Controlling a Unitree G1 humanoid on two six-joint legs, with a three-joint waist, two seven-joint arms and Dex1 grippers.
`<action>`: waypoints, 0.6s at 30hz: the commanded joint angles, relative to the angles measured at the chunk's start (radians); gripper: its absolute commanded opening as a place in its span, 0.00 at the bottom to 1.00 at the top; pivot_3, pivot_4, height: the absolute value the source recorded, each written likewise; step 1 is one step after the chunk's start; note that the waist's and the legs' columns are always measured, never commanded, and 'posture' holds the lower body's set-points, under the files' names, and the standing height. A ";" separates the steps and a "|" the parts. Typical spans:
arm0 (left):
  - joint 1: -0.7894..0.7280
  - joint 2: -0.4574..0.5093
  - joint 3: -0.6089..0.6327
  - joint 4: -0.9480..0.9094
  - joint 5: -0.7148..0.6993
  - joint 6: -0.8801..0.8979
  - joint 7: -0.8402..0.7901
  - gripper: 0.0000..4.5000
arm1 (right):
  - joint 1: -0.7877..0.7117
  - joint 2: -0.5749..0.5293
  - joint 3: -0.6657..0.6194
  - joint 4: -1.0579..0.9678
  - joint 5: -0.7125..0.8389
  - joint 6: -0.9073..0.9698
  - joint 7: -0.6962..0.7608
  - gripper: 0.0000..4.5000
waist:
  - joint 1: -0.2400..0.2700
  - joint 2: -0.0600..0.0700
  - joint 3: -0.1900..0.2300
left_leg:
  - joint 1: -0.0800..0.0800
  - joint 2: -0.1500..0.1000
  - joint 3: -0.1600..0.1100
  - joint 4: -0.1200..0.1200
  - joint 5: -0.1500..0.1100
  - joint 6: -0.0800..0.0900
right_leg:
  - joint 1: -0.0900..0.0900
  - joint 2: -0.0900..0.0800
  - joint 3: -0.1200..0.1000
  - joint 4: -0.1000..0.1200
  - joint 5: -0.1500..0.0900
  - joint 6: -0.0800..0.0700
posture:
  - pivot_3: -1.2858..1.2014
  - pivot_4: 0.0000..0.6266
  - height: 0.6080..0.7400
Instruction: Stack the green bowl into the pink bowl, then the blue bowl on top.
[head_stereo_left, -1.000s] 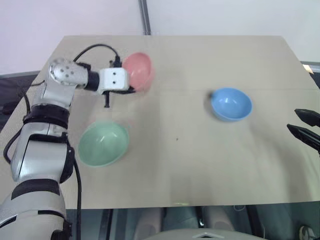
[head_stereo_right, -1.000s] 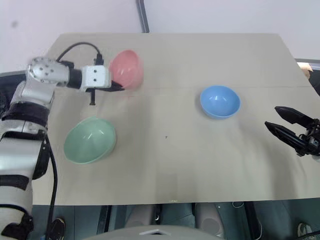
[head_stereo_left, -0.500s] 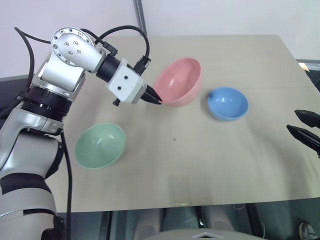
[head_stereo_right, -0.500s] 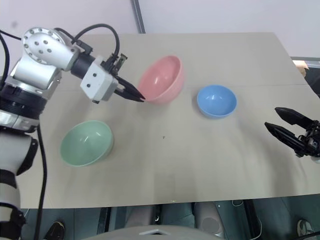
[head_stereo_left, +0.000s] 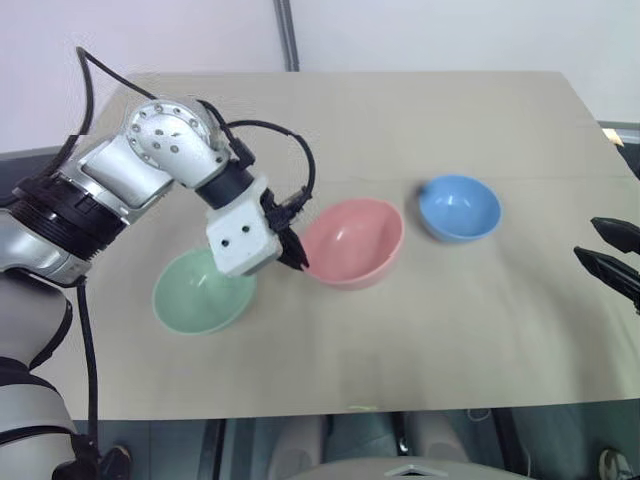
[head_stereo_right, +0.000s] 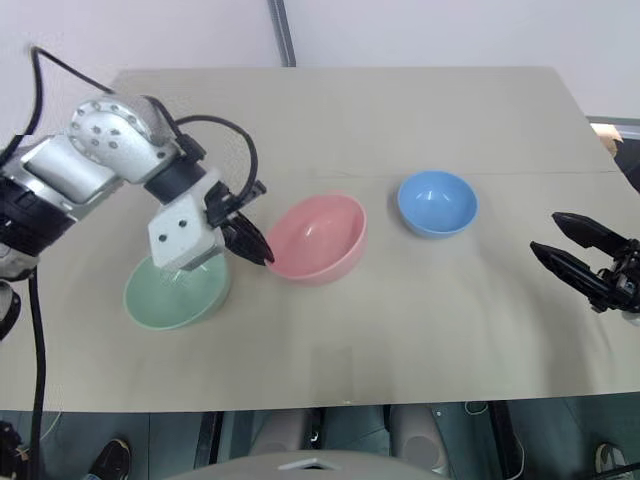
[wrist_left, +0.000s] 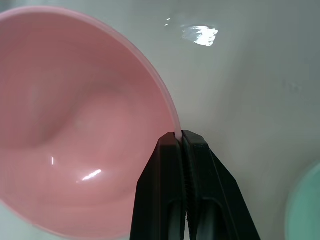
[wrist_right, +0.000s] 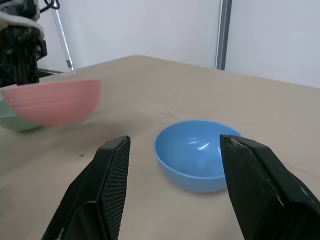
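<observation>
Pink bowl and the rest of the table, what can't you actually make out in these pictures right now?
- Pink bowl: whether it rests on the table or hangs just above; head views look down on it.
- Green bowl: its far rim is covered by the left gripper and wrist in the head views; cut off by the edge in the left wrist view.
- Right gripper: cut off by the left eye view's edge.

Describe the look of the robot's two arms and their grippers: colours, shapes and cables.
The left arm is built of silver-grey metallic segments with black bands, a rounded, bolt-studded joint housing, and a white boxy wrist block with small dark holes. Black cables loop along it. The left gripper has two slim black tapered fingers. The right gripper has two black pointed fingers, broad and finely ribbed inside.
</observation>
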 joint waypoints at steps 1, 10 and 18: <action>-0.002 -0.043 -0.013 0.117 0.107 -0.171 -0.004 0.00 | 0.001 0.002 -0.019 -0.041 0.012 -0.010 -0.010 0.70 | -0.001 0.000 0.000 | 0.000 0.000 0.000 0.000 0.000 0.000 | 0.000 0.000 0.000 0.000 0.000 0.000 | 0.52 0.24 1.00; -0.033 -0.138 -0.069 0.308 0.214 -0.384 -0.004 0.00 | 0.020 0.012 -0.024 -0.067 0.017 -0.009 -0.030 0.70 | 0.000 0.000 0.000 | -0.001 0.000 0.000 0.000 0.000 0.000 | -0.001 0.000 0.000 -0.001 0.000 0.000 | 0.52 0.24 1.00; -0.043 -0.153 -0.077 0.368 0.229 -0.391 -0.004 0.14 | 0.034 0.016 -0.032 -0.079 0.024 -0.008 -0.041 0.70 | -0.004 0.000 0.000 | -0.001 0.000 0.000 0.000 0.000 0.001 | -0.001 0.000 0.000 0.000 0.000 0.000 | 0.52 0.24 1.00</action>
